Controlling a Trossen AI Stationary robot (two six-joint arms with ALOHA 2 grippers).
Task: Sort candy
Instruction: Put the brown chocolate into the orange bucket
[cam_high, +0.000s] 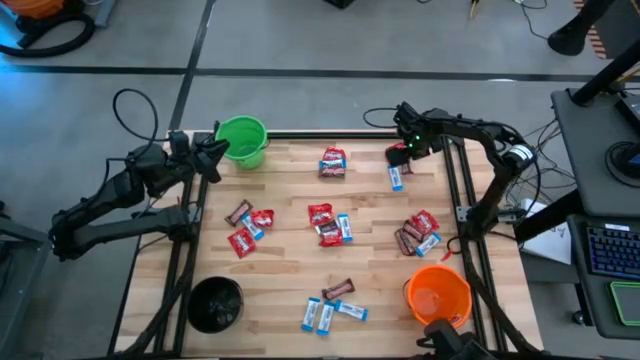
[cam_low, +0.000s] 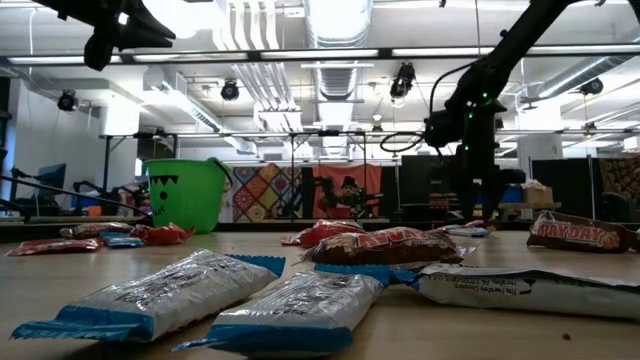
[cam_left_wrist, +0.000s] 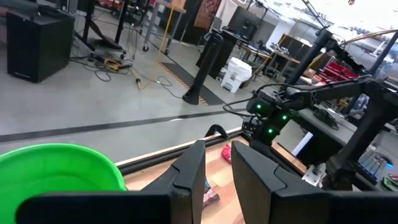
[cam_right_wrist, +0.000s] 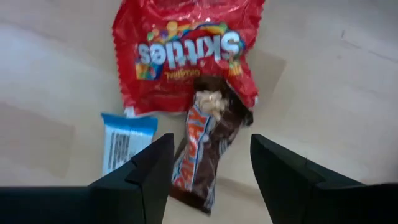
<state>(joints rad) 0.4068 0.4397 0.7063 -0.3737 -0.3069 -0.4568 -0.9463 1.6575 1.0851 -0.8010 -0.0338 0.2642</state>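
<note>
- Farthest from the green bucket (cam_high: 241, 140), at the near edge of the counter (cam_high: 280, 270), the black bucket (cam_high: 215, 303) and the orange bucket (cam_high: 438, 295) stood at the two corners. The orange one looked bare inside, though neither could be seen into well enough to be sure.
- Between those two buckets, well apart from the green bucket, three blue-and-white packets (cam_high: 325, 315) and a dark brown bar (cam_high: 338, 290) lay unsorted.
- Closer to the green bucket, mid-counter, three mixed heaps of candy waited: a left heap (cam_high: 248, 228) almost straight out from it, a centre heap (cam_high: 328, 225), and a right heap (cam_high: 418, 235) toward the orange bucket's side.
- Level with the green bucket along the far edge, another small pile (cam_high: 333, 162) lay loose.
- At the far corner opposite the green bucket, the right pincer (cam_high: 408, 147) hung partly open and empty, straddling a brown bar (cam_right_wrist: 214, 124) that overlapped a red packet (cam_right_wrist: 186, 53), with a blue scrap (cam_right_wrist: 124, 143) just beside them.
- The left pincer (cam_high: 215, 152) hovered just beside the green bucket's rim; it was empty, but whether it was spread could not be told.
- By my reckoning the sorting had hardly begun: roughly the whole lot lay on the counter, and all three kinds had yet to be parted.
</note>
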